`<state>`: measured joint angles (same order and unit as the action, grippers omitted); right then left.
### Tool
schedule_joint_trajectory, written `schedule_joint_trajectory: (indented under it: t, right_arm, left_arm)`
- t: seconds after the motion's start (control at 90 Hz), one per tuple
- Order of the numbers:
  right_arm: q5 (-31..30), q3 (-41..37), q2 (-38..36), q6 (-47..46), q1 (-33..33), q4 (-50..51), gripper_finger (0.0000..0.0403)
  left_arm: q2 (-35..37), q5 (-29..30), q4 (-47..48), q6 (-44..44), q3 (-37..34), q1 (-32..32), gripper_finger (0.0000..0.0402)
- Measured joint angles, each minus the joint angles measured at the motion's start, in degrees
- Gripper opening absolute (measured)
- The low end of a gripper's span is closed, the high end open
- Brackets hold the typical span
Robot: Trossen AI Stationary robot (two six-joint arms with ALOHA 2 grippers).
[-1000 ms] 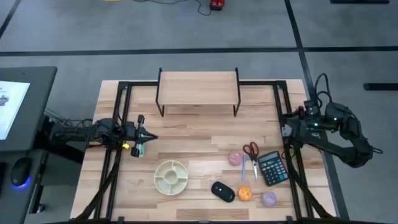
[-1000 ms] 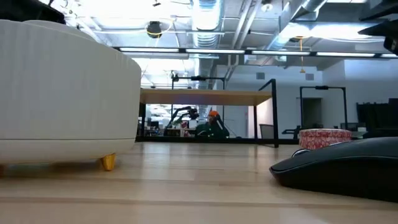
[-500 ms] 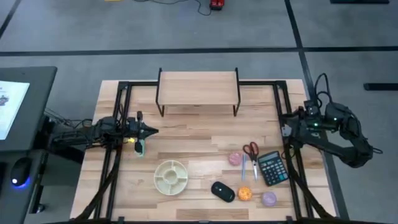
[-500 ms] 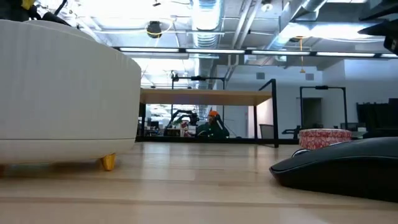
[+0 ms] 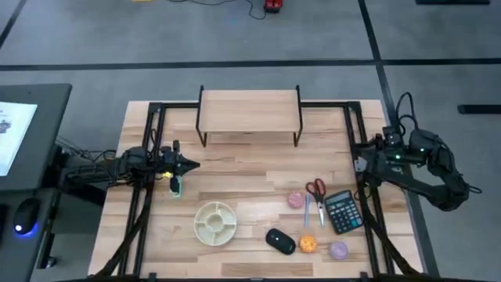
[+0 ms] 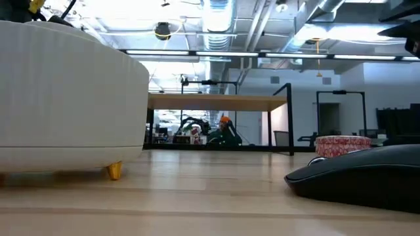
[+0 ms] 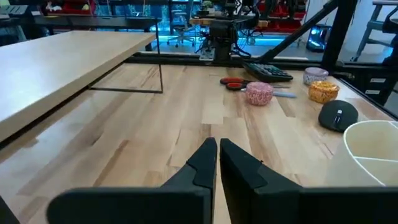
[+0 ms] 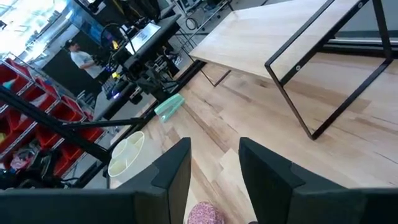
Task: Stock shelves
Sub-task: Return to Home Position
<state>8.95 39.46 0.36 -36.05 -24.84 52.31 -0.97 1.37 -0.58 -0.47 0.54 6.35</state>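
The shelves (image 5: 250, 110) stand at the table's far middle as one low light-wood riser on thin black legs, its top bare; they also show in the left wrist view (image 7: 62, 62). My left gripper (image 5: 192, 164) hovers at the table's left, pointing right, shut on nothing (image 7: 217, 158). A small mint-green object (image 5: 177, 186) lies on the table just near-side of it. My right gripper (image 5: 358, 164) waits at the right edge, open (image 8: 214, 168). The goods lie in the near right part of the table.
Near the front lie a round cream divided dish (image 5: 215, 221), a black mouse (image 5: 280, 240), an orange puck (image 5: 308, 244), a purple puck (image 5: 338, 250), a pink puck (image 5: 296, 199), red-handled scissors (image 5: 316, 190) and a calculator (image 5: 342, 211). Bare wood stretches between shelves and goods.
My left gripper has shifted a little toward the table's right and far edges and rolled about its wrist, staying shut. The mint-green object lies about where it was. The right arm has kept still.
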Motion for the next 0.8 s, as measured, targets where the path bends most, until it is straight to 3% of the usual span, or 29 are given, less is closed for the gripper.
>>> schedule_joint_trajectory:
  t: [0.311,0.444,0.522,0.644,0.711,0.8]
  right_arm:
    - [0.00,0.00,0.00,-1.41,0.00,-0.40,0.0126]
    - [-2.35,0.38,-0.17,-3.25,3.07,-8.43,0.0126]
    - [-5.22,-1.45,-0.13,3.88,6.43,-21.45,0.0126]
    - [-6.10,-7.77,0.02,24.15,12.65,-43.05,0.0126]
    - [-6.08,-11.38,0.18,32.61,15.48,-49.35,0.0126]
    - [-7.22,-16.60,0.90,37.01,18.55,-52.68,0.0126]
  left_arm:
    - [0.00,0.04,0.06,0.00,-0.02,0.00,0.0000]
    - [0.00,0.07,0.10,0.00,-0.02,0.00,0.0000]
    - [0.00,0.08,0.09,0.00,-0.02,0.00,0.0000]
    - [-0.02,0.11,0.02,0.00,-0.02,0.00,0.0000]
    - [-0.02,0.11,0.02,0.00,-0.02,0.00,0.0000]
    - [-0.02,0.13,0.00,0.00,-0.02,0.00,0.0000]
